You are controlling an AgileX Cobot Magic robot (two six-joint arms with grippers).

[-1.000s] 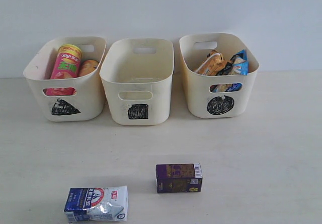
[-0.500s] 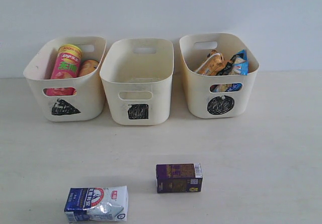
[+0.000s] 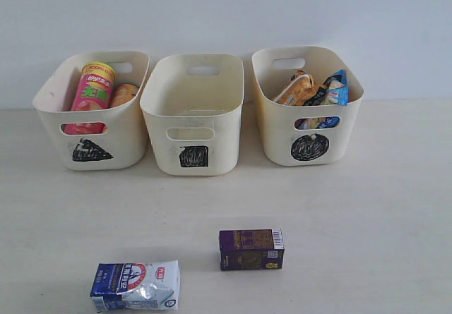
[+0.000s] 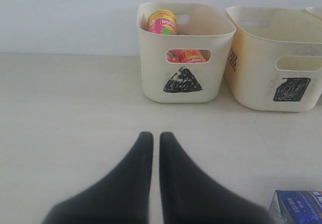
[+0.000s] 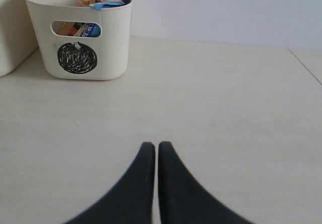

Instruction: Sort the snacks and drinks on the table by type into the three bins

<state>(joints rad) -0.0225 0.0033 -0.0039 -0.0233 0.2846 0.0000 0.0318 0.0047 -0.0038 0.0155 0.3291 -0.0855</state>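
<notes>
Three cream bins stand in a row at the back of the table point(image 3: 367, 215). The triangle bin point(image 3: 92, 149) point(image 4: 183, 80) holds the pink-red chip tube point(image 3: 92, 87) point(image 4: 162, 21) and the yellow-red tube point(image 3: 124, 92). The square bin point(image 3: 193, 155) point(image 4: 292, 89) shows nothing inside. In the circle bin point(image 3: 309, 147) point(image 5: 77, 58) sit the orange bag point(image 3: 294, 88) and the blue bag point(image 3: 335, 88). The purple carton point(image 3: 251, 249) and the milk pouch point(image 3: 135, 286) point(image 4: 298, 206) lie near the front. My left gripper point(image 4: 156, 136) and right gripper point(image 5: 153, 146) are shut, empty, unseen from outside.
A pale wall point(image 3: 226, 10) rises directly behind the bins. Bare table surface stretches between the bins and the two drinks, and out to the right past the circle bin.
</notes>
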